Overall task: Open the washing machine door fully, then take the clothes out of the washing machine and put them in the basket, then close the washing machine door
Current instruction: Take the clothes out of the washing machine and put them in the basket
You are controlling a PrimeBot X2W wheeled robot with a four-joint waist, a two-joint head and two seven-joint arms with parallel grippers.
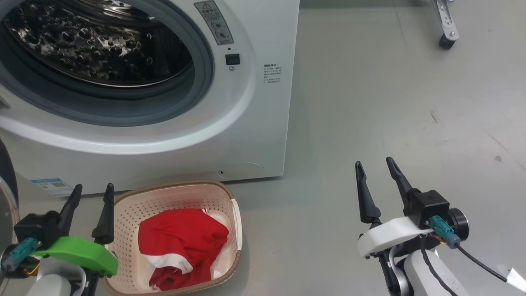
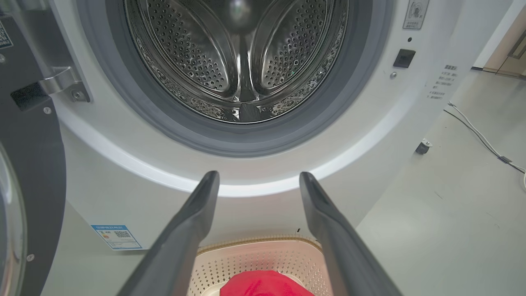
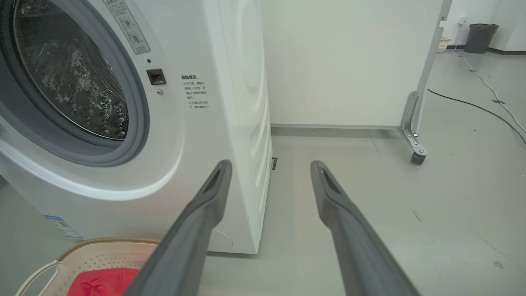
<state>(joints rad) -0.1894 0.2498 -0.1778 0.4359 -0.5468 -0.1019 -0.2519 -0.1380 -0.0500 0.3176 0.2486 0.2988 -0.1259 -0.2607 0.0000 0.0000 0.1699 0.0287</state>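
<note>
Red clothes (image 1: 181, 240) in basket (image 1: 172, 200) — just right of left tool (image 1: 94, 187).

— Where's the basket (image 1: 164, 201)?
— On the floor (image 1: 370, 102), near side of the washing machine (image 1: 263, 123), clothes (image 1: 181, 242) lying inside it!
— And the washing machine door (image 2: 37, 172)?
— Standing left of both, beside the basket.

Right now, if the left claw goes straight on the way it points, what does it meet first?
Most likely the white front of the washing machine, just under its grey rubber ring. The open left claw aims there. Nothing shows in between, though depth is unclear.
</note>
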